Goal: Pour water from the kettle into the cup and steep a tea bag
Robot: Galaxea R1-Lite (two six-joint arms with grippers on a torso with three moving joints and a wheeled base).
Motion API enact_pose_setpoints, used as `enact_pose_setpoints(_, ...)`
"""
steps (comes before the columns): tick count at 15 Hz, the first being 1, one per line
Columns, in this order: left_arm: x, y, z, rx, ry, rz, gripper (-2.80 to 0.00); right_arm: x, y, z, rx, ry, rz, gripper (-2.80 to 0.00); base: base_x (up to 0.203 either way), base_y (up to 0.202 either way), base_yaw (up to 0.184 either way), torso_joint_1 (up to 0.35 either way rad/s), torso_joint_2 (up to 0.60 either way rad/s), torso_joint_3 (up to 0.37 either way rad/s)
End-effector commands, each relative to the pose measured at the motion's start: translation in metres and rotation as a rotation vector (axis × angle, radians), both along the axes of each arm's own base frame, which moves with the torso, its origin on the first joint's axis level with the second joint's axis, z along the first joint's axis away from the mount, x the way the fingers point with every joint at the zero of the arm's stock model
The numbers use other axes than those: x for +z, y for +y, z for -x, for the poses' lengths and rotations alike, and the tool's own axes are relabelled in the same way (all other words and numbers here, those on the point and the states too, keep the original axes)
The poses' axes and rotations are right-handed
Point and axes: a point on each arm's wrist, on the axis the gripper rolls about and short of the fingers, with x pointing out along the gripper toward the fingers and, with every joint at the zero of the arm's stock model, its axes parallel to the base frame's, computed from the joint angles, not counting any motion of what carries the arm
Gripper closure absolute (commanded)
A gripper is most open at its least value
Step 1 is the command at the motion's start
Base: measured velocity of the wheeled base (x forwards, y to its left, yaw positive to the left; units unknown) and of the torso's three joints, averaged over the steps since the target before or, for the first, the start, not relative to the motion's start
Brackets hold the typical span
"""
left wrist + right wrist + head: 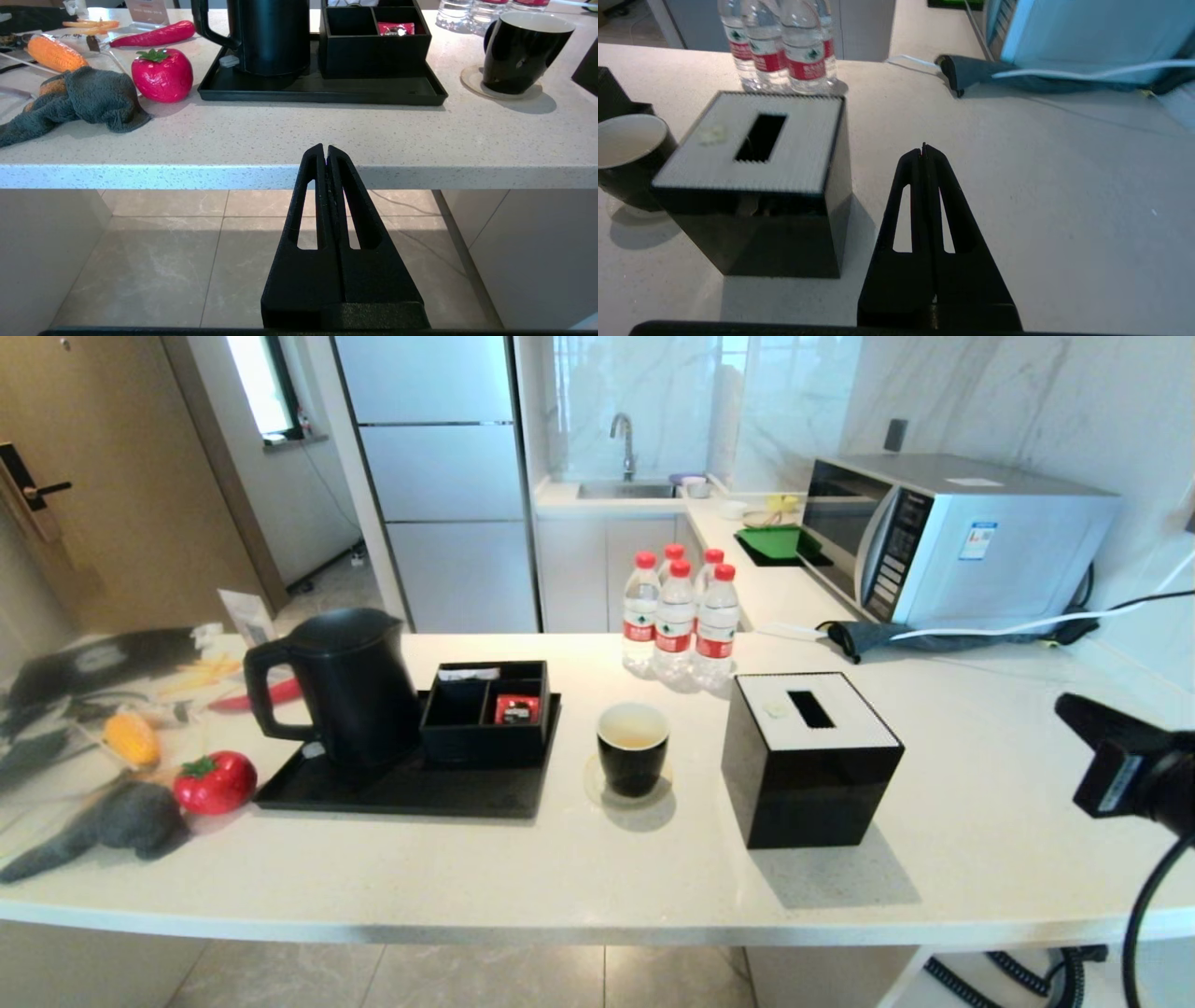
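Both grippers are closed on nothing, fingers pressed flat together. Left gripper (326, 148) hangs off the counter's near edge, above countertop (280, 135) height and over the tiled floor, pointing toward the black tray (322, 91). Right gripper (924, 149) hovers above bare countertop beside the black tissue box (752, 186), well apart from the cup; in the head view its fingers show at the right edge. On the tray's left part stands the kettle (345, 686), upright, lid on, handle turned to the robot's left. Just beside it on the same tray sits a black compartment box (485, 719) with a small red packet (516, 709) in one compartment. Right of the tray, the cup (633, 747) stands upright on a pale round coaster (472, 81), with a pale pool low inside it; whether that is water cannot be told. Five red-capped bottles (677, 616) stand behind the cup.
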Motion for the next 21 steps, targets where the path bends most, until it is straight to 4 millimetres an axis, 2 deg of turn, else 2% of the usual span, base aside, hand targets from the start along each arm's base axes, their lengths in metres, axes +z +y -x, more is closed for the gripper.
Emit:
enact_pose_setpoints(1, 0.0, 0.0, 0.0, 0.0, -0.001, 0.001, 0.0, -0.005, -0.01, 0.026, -0.044, -0.032, -0.008, 0.0, 0.0, 0.0, 0.0, 0.0, 0.0, 0.0)
enact_pose_setpoints(5, 0.0, 0.0, 0.0, 0.0, -0.001, 0.001, 0.0, -0.029, -0.02, 0.064, -0.101, -0.023, -0.007, 0.0, 0.0, 0.0, 0.0, 0.0, 0.0, 0.0)
enact_pose_setpoints(7, 0.0, 0.0, 0.0, 0.0, -0.001, 0.001, 0.0, -0.027, -0.021, 0.079, -0.103, -0.081, 0.014, 0.0, 0.0, 0.0, 0.0, 0.0, 0.0, 0.0)
enact_pose_setpoints(9, 0.0, 0.0, 0.0, 0.0, -0.001, 0.001, 0.0, -0.033, -0.022, 0.098, -0.105, -0.111, 0.048, 0.0, 0.0, 0.0, 0.0, 0.0, 0.0, 0.0)
enact_pose_setpoints(14, 0.0, 0.0, 0.0, 0.0, -0.001, 0.001, 0.0, -0.063, -0.024, 0.156, -0.099, -0.096, 0.124, 0.0, 0.0, 0.0, 0.0, 0.0, 0.0, 0.0)
enact_pose_setpoints(21, 0.0, 0.0, 0.0, 0.0, -0.001, 0.001, 0.0, -0.094, -0.024, 0.17, -0.114, 0.007, 0.197, 0.0, 0.0, 0.0, 0.0, 0.0, 0.0, 0.0)
